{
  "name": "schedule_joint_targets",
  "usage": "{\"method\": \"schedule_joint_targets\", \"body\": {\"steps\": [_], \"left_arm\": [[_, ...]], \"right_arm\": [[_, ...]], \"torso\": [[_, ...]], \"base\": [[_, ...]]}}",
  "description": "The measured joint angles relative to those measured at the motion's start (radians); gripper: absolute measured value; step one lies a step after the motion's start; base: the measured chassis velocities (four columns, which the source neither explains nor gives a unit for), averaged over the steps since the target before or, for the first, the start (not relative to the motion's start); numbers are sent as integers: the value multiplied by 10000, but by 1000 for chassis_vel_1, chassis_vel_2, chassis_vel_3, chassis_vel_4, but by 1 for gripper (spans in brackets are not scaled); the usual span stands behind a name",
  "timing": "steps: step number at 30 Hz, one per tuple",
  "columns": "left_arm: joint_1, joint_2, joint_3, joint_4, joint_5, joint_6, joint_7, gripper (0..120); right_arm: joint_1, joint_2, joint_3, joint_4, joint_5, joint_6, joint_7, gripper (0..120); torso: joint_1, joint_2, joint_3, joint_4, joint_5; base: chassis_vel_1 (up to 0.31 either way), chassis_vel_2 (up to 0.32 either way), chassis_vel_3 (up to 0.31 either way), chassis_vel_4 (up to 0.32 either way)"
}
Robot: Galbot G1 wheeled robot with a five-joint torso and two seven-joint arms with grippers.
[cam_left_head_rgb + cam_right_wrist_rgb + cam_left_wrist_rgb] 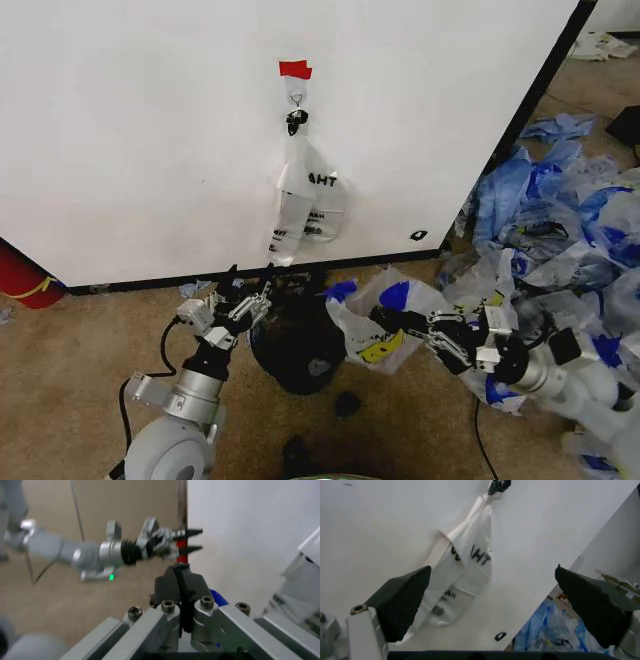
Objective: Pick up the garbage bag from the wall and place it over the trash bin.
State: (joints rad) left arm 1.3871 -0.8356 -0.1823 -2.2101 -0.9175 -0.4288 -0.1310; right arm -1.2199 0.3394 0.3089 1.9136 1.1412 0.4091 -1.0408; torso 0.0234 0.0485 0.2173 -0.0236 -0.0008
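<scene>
The garbage bag (pixel 385 325) hangs from the right gripper just right of the trash bin (pixel 297 340), below the wall (pixel 150 130). The right gripper (pixel 420 328), fingers closed on the bag's edge, sits at its right side. The left gripper (pixel 245 290), fingers spread apart, hangs over the bin's left rim. A narrower bag (pixel 305 200) hangs from the wall's hook (pixel 296 98).

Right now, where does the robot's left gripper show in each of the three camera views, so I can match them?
Head view: the left gripper is low, left of centre, open beside the trash bin.
Left wrist view: its black fingers spread either side of the hanging bag.
Right wrist view: it is farther off, near the wall's edge.
Shared landmark: the wall.
</scene>
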Motion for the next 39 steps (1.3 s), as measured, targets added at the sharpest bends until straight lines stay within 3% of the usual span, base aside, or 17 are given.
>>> {"method": "schedule_joint_targets", "body": {"steps": [8,15,20,24,27,31,35,39], "left_arm": [[-299,379,486,162,-105,15,-39,98],[-385,274,732,210,-93,-40,-43,98],[-449,119,878,317,-67,-79,-46,98],[-442,109,889,324,-45,-93,-57,98],[-439,121,890,296,-30,-93,-80,98],[-403,132,876,253,-3,-93,-139,98],[-286,87,853,222,123,-139,-153,98],[-157,-75,917,248,299,-257,-140,97]], "right_arm": [[400,-1784,502,-850,247,121,-738,0],[430,-2848,1068,-1365,525,256,-609,0],[329,-2939,956,-1106,1912,71,636,0],[227,-2484,722,-794,2996,-87,2065,0],[210,-2352,687,-785,3250,-165,2303,0],[168,-2527,694,-1323,3113,-290,1440,0],[170,-3171,794,-2329,1883,-265,-97,0],[232,-3656,936,-2507,1790,-323,-323,0]], "torso": [[0,0,0,0,1],[0,0,0,0,-2],[0,0,0,0,-4],[0,-1,0,1,4],[0,0,0,0,3],[0,0,0,2,-1],[0,0,0,-3,-3],[0,0,-1,1,-1]], "base": [[0,0,0,0],[0,0,0,0],[0,0,0,0],[0,0,0,0],[0,0,0,0],[0,0,0,0],[0,0,0,0],[0,0,0,0]]}}
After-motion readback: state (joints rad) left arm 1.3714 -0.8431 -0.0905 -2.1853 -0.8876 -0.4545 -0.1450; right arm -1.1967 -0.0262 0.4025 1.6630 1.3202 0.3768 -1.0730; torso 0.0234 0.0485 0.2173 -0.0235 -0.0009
